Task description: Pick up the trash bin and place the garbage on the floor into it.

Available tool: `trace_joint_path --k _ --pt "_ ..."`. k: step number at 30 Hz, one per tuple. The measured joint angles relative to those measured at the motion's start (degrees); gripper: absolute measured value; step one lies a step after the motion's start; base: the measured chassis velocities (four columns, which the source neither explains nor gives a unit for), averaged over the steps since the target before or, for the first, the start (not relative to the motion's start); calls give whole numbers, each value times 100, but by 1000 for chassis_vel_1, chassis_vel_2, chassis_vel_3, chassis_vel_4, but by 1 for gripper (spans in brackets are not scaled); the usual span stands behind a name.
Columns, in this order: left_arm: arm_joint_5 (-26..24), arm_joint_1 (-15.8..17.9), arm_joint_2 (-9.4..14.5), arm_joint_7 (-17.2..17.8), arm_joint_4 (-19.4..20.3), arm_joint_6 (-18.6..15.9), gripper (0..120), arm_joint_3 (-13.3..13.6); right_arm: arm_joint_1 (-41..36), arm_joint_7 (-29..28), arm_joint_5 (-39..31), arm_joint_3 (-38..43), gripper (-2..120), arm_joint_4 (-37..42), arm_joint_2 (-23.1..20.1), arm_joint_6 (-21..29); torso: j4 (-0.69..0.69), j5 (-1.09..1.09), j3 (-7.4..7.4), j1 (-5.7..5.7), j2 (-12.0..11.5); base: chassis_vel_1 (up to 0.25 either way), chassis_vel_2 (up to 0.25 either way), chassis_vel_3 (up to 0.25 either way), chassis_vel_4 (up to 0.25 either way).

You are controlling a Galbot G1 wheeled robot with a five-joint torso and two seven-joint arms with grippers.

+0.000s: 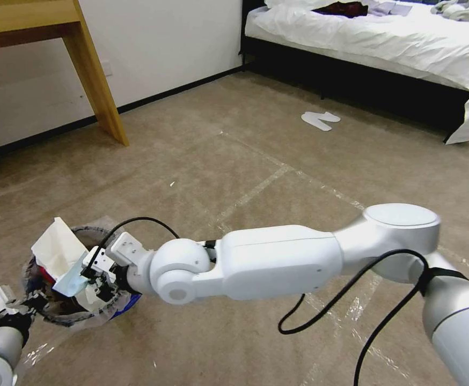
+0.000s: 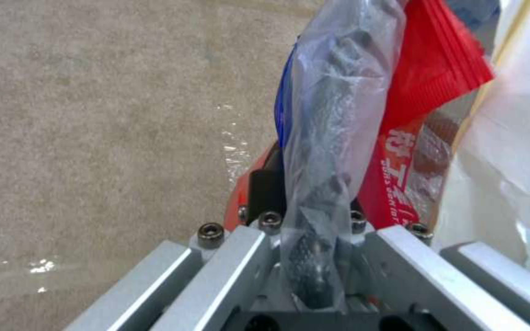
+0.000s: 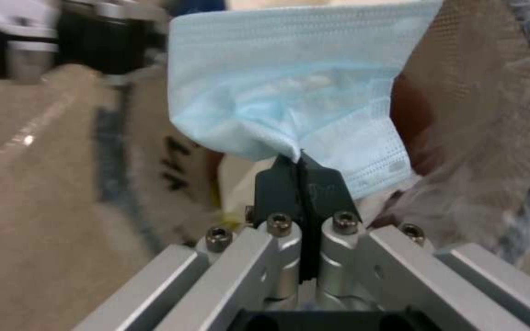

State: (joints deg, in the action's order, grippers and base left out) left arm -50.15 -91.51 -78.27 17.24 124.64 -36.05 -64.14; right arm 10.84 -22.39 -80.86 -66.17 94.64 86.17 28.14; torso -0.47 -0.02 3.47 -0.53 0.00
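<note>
Right gripper (image 3: 302,172) is pinching one blue mask (image 3: 290,96) over the bin (image 1: 57,313) at seven o'clock in the head view, its arm reaching across. Left gripper (image 2: 305,202) is clamping the bin's rim. Beige carpet (image 1: 234,155) is stretching to one bed (image 1: 374,37) at one o'clock.

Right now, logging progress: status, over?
Left gripper shut on trash bin rim. Right gripper shut on blue mask, over the bin. Nothing in the way.
</note>
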Motion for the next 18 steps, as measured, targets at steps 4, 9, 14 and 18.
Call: trace_joint_path --k 4,9,14,18 --pt "0 9 0 -9 17 2 0 10 -6 79 169 -72 0 -469 250 -2 0 1 0 0 0 0 0 0 0" --pt "-2 8 27 -9 20 4 0 9 -31 112 281 -140 0 -634 343 -33 0 0 0 0 0 0 0 0 0" --pt "-6 9 47 -10 19 5 0 4 -59 113 311 -143 0 -571 329 -49 0 1 0 0 0 0 0 0 0" --pt "-2 25 48 -10 -34 7 0 8 -50 102 316 -133 16 -453 256 -63 0 2 0 0 0 0 0 0 0"
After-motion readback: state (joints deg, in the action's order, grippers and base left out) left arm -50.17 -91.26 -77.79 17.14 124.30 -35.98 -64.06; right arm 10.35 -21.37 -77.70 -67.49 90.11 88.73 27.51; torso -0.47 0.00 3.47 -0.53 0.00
